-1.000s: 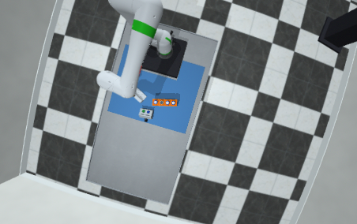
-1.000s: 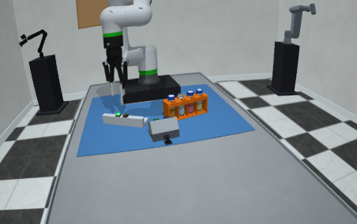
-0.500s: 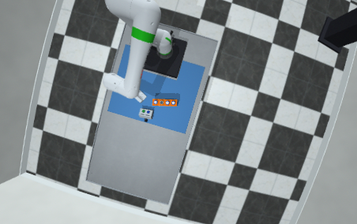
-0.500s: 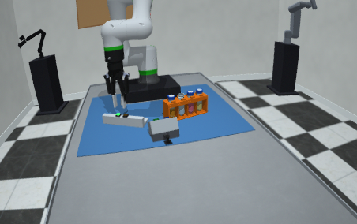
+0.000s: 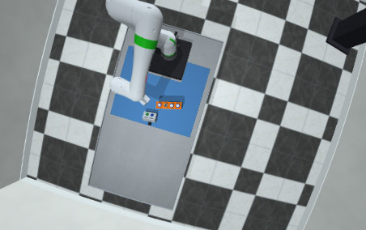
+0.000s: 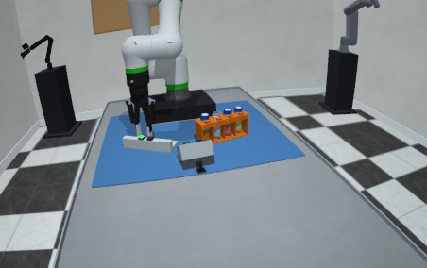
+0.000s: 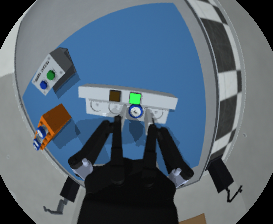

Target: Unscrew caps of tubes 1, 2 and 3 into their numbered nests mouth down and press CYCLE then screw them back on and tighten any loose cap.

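- Green light is shown by the lamp (image 7: 135, 98) on the tray (image 6: 131, 142), far left on the mat; one cap (image 7: 135, 111) is seen in its nest, just under the gripper (image 7: 134, 119).
- The fingers are held partly spread and nothing is pinched; if they are lowered off-centre, the cap could be tipped or knocked out of the nest.
- If it is gripped crooked, it could be cross-threaded on the open tube (image 6: 216, 114) in the orange rack (image 6: 221, 124).
- The green key (image 7: 51, 75) could be pressed too early.
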Robot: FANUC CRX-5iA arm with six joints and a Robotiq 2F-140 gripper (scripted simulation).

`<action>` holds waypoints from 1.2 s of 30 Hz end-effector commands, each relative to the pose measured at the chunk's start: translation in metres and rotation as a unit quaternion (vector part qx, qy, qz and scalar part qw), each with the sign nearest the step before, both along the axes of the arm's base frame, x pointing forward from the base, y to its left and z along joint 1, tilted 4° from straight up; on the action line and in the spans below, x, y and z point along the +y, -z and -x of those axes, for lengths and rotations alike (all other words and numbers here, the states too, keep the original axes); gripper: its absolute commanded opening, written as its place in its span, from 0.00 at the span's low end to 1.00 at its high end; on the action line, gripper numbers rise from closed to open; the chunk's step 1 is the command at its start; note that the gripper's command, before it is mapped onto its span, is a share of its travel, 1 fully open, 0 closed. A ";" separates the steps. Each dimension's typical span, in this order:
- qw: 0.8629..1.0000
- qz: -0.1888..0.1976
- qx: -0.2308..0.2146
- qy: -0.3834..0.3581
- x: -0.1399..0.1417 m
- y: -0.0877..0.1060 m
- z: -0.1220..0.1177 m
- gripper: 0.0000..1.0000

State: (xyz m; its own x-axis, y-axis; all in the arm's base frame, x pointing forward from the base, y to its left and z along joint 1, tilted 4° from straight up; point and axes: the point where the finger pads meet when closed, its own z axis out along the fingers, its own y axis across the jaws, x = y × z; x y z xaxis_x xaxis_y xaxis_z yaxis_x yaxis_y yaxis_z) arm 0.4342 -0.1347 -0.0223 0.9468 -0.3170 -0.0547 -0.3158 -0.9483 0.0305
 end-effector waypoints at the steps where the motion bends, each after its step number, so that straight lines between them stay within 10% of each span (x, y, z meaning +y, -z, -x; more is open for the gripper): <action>1: 1.000 0.000 0.000 0.000 0.000 0.001 0.000 0.29; 25: 1.000 0.000 0.000 0.000 0.000 0.010 0.001 0.29; 26: 1.000 0.000 0.000 0.000 0.000 0.010 0.001 0.00; 36: 1.000 0.000 0.000 0.000 0.000 0.010 0.001 0.00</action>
State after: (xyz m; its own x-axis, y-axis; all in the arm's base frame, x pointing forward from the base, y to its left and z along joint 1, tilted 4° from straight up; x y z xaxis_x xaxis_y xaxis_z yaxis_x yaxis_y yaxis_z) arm 0.4334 -0.1348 -0.0321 0.9469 -0.3169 -0.0544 -0.3157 -0.9484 0.0306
